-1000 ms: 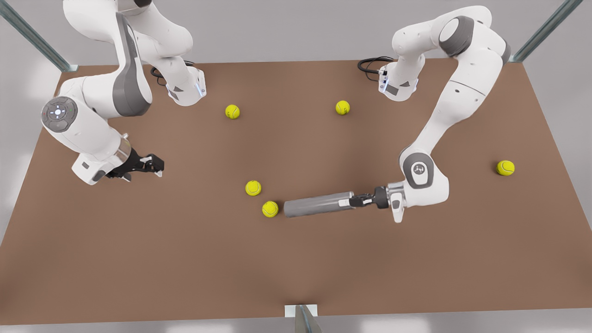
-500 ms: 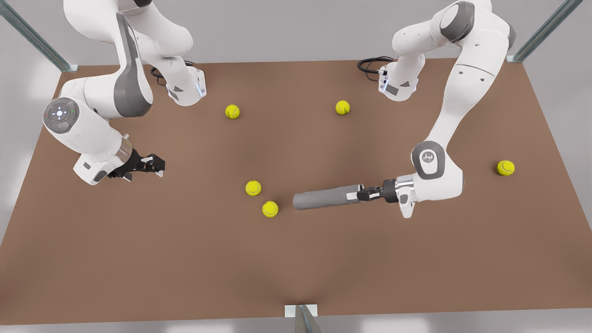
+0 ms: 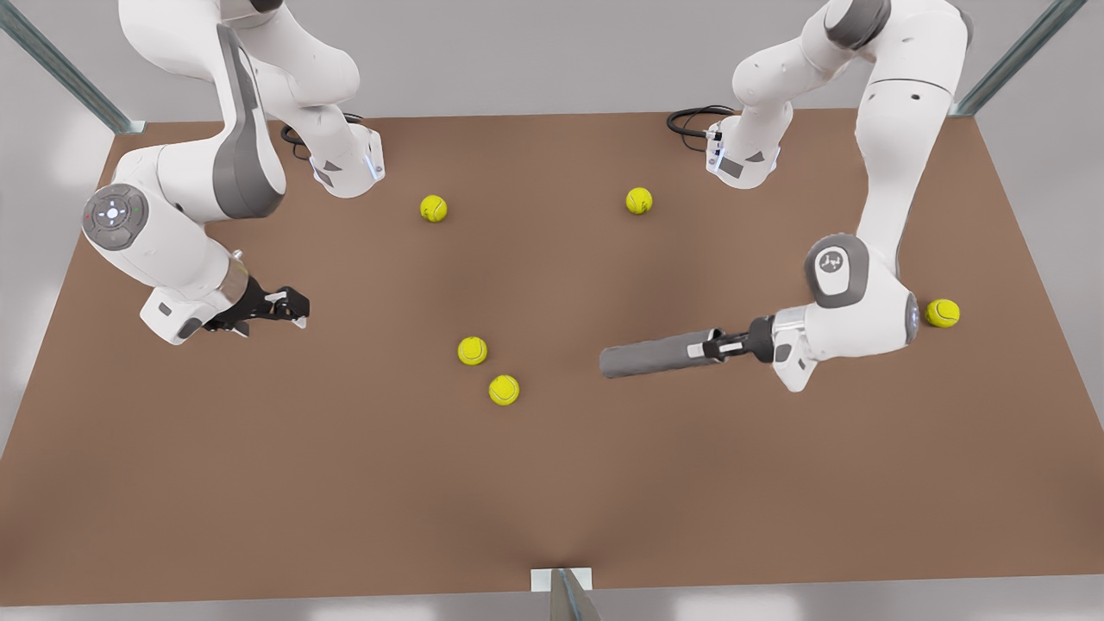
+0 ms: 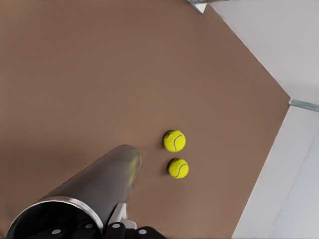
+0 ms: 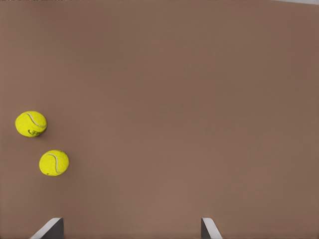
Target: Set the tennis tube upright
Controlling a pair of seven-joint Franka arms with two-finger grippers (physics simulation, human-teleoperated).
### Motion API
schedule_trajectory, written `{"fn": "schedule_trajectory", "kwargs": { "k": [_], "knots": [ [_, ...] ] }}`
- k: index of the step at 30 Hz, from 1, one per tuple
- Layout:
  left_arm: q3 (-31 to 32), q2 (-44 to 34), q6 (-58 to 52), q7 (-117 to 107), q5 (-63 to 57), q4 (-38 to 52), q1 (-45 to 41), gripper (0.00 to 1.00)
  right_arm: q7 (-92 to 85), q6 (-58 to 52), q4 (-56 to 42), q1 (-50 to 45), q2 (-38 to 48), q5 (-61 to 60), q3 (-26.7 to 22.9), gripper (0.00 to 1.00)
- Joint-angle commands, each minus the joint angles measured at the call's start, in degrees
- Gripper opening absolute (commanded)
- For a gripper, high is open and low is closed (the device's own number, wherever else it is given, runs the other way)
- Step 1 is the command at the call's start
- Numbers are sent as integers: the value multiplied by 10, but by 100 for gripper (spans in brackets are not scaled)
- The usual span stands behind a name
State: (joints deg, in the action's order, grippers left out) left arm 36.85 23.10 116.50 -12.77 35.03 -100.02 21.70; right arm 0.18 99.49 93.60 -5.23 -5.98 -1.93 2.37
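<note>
The tennis tube (image 3: 651,358) is a grey metallic cylinder, held close to level over the brown table at the front view's centre right. My left gripper (image 3: 711,347) is shut on the tube's rim at the end nearer the front view's right. In the left wrist view the tennis tube (image 4: 94,189) runs away from the camera, its open mouth close by, with one finger (image 4: 117,217) against its outside wall. My right gripper (image 3: 293,308) waits open above the table at the front view's left, its fingertips (image 5: 50,228) wide apart.
Several yellow tennis balls lie on the table (image 3: 552,483). Two of them (image 3: 473,350) (image 3: 504,389) sit just beyond the tube's free end, one (image 3: 943,312) lies behind the left arm's wrist, and two (image 3: 434,208) (image 3: 639,200) are near the arm bases.
My left gripper has carried the tube toward the front view's right and slightly up, away from the two nearby balls. The right arm has barely moved.
</note>
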Motion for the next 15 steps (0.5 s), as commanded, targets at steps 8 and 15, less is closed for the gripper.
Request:
{"fn": "schedule_trajectory", "kwargs": {
  "k": [8,15],
  "knots": [
    [0,-32,-35,-25,-119,9,11,21,0,-2,1,0,1,0,0,100],
    [1,-66,-55,-44,-237,9,12,21,0,-3,0,3,1,0,-1,100]
  ]
}}
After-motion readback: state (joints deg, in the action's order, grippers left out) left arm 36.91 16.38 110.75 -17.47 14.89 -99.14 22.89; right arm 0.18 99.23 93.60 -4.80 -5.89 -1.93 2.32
